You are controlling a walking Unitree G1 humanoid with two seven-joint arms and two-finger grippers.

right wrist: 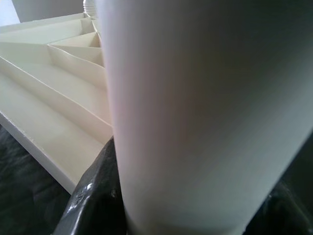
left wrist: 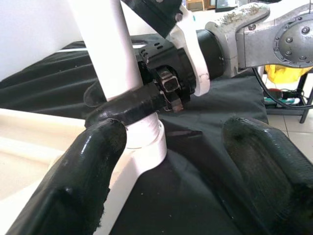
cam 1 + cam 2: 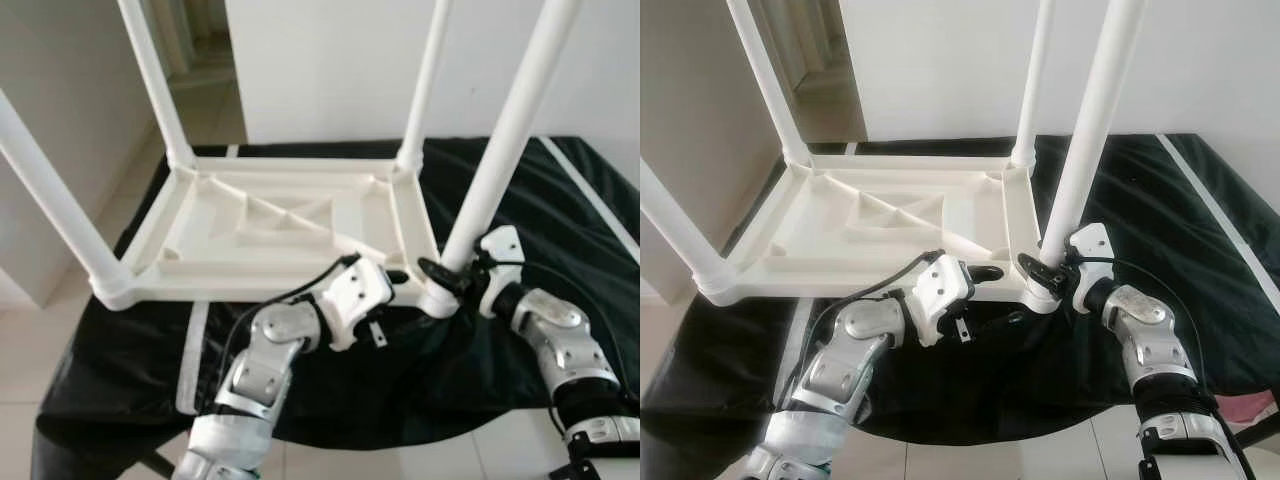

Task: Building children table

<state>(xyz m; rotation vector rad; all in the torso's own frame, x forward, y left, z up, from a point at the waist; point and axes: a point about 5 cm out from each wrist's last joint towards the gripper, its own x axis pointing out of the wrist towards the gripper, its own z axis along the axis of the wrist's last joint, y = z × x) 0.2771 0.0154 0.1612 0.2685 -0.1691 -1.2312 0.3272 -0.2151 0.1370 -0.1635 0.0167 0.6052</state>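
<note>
White plastic, upturned: the children's table top lies underside-up on a black cloth draped over the support beneath, its ribbed inner face showing and four white legs standing upward from the corner sockets. Nearest the robot, at about 5 o'clock of the table top, stands the near-right leg in its socket. The right gripper is clamped around this leg just above the socket, one black finger seen wrapped across the tube in the left wrist view, and the leg fills the space between its fingers in the right wrist view. The left gripper sits at about 6 o'clock, against the near edge of the table top just beside the same socket; its fingers are spread apart, one touching or nearly touching the socket collar, the other out over the cloth, holding nothing. The near-left leg rises at 8 o'clock. Farther off, the far-left leg stands at 11 o'clock and the far-right leg at 1 o'clock. Beyond the cloth are a pale wall and tiled floor.
</note>
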